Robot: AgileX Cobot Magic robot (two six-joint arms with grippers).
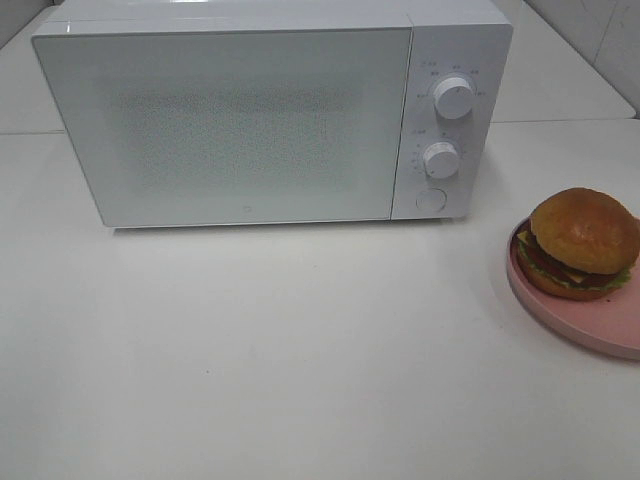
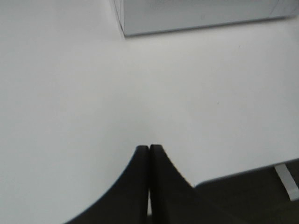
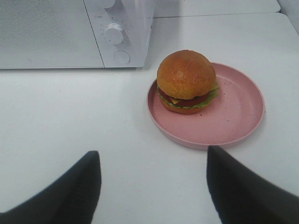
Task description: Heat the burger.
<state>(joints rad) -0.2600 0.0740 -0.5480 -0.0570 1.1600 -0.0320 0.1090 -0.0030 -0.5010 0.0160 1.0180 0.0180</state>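
Sitting: the burger (image 1: pixel 583 243) is parked on the pink plate (image 1: pixel 590 325), out at the right edge of the white worktop (image 1: pixel 300 350), toward the side of the plate nearest the microwave.
Burger: domed golden-brown bun on top, with lettuce, cheese, tomato and dark patty showing along the side; upright, nothing touching it.
Plate: round, pink, with a low rim, partly cut off by the edge of the high view; the right wrist view shows it whole (image 3: pixel 233 121), with bare pink surface on the side away from the burger.
Microwave: white, its door (image 1: pixel 230 125) closed flat, standing at the back of the worktop; the control panel carries an upper knob (image 1: pixel 455 97), a lower knob (image 1: pixel 440 158) and a round button (image 1: pixel 431 199) beneath them.
Spacing: burger and plate sit in front of and to the right of the control panel, near it but clear of the microwave body.
Left claw: (image 2: pixel 149 154) fingers pressed together, tips meeting with no gap and nothing between them, over bare worktop, with a corner of the microwave (image 2: pixel 196 14) ahead.
Right claw: (image 3: pixel 152 172) spread wide, two dark fingers (image 3: pixel 74 191) well apart, holding nothing, the burger (image 3: pixel 186 77) ahead of the gap and untouched.
High view: neither arm shows in it.
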